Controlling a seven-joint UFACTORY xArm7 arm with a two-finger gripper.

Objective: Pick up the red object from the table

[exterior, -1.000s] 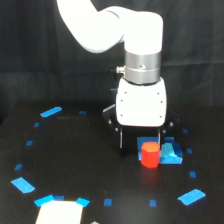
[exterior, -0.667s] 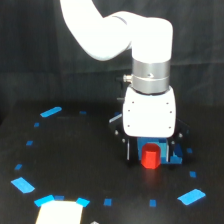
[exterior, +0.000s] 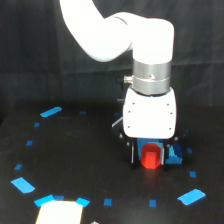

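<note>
The red object [exterior: 150,156] is a small red-orange block standing on the black table [exterior: 80,165], at the exterior view's right. My gripper [exterior: 149,154] hangs straight over it from the white arm. Its dark fingers [exterior: 133,152] stand on either side of the block, close to its sides. I cannot tell whether they touch it. The block's top is visible just below the white gripper body. A bright blue patch [exterior: 174,154] lies just to the right of the block.
Small blue tape marks ring the table: one at the back left [exterior: 51,111], one at the front left [exterior: 22,185], one at the front right [exterior: 192,196]. A pale rectangular patch [exterior: 60,212] lies at the front edge.
The arm has moved to the exterior view's right and come down over the red block. The fingers now straddle the block, which stood in front of the gripper before.
</note>
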